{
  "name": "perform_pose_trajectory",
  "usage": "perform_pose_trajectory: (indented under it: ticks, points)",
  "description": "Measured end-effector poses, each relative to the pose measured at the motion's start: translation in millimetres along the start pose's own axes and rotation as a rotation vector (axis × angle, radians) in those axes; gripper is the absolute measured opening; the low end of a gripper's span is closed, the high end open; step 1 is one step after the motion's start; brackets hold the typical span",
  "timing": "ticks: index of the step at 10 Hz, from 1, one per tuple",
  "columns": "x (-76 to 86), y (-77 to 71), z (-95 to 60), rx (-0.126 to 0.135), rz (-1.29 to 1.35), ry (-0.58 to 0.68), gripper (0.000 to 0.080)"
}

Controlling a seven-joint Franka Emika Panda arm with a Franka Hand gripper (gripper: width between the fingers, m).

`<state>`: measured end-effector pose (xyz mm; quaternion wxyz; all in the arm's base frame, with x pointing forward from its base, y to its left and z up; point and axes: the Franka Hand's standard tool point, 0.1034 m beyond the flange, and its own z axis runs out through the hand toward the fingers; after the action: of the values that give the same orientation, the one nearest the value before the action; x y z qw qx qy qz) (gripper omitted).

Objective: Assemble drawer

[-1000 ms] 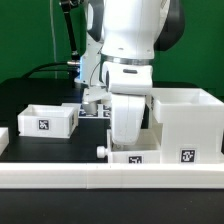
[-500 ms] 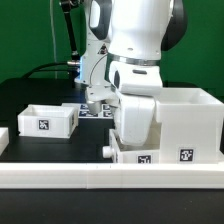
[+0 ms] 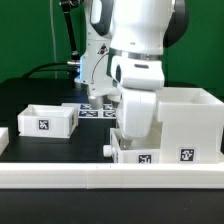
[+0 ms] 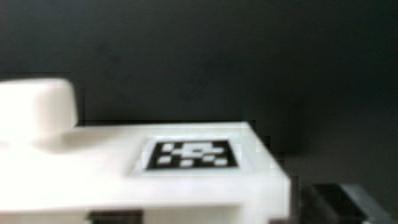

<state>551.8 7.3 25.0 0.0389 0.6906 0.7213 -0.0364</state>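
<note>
Surrounding the arm (image 3: 135,60): two open trays (image 3: 42,121) (image 3: 138,157), one boxy housing (image 3: 186,125); tool (image 3: 97,99) grip impossible to tell.

Green backdrop (image 3: 30,35) behind a black tabletop (image 3: 28,91), under even light

One big white housing (image 3: 195,120) is seen. Two small open trays are counted: the side tray (image 3: 25,122) at the exterior view's left and the front tray (image 3: 125,158). One square tag (image 3: 186,155) is shown on the housing and one on each tray. One robot arm (image 3: 135,40) is seen. One long white rail (image 3: 110,178) and one marker board (image 3: 92,113) are counted.
</note>
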Motion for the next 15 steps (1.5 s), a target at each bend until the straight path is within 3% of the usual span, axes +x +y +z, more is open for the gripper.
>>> perform_pose_trajectory:
  ticks: [1, 2, 4, 7, 9, 11, 13, 15]
  points:
    - [-2.8, 1.4, -10.1, 0.000, 0.003, -0.005, 0.0556]
    - [-4.3, 1.6, -19.7, -0.006, 0.007, -0.007, 0.0630]
    - [-14.5, 2.4, -36.7, -0.020, 0.005, -0.014, 0.0644]
    - [-57.1, 10.0, -46.7, -0.033, -0.065, -0.026, 0.0648]
    - [-56.1, 8.3, -44.6, -0.029, -0.062, -0.022, 0.0648]
    - [-74.3, 6.6, -40.6, -0.022, -0.082, 0.035, 0.0648]
    - [-85.7, 14.5, -23.6, -0.003, -0.128, 0.102, 0.0648]
    - [-90.1, 10.6, -9.6, 0.024, -0.158, 0.162, 0.0648]
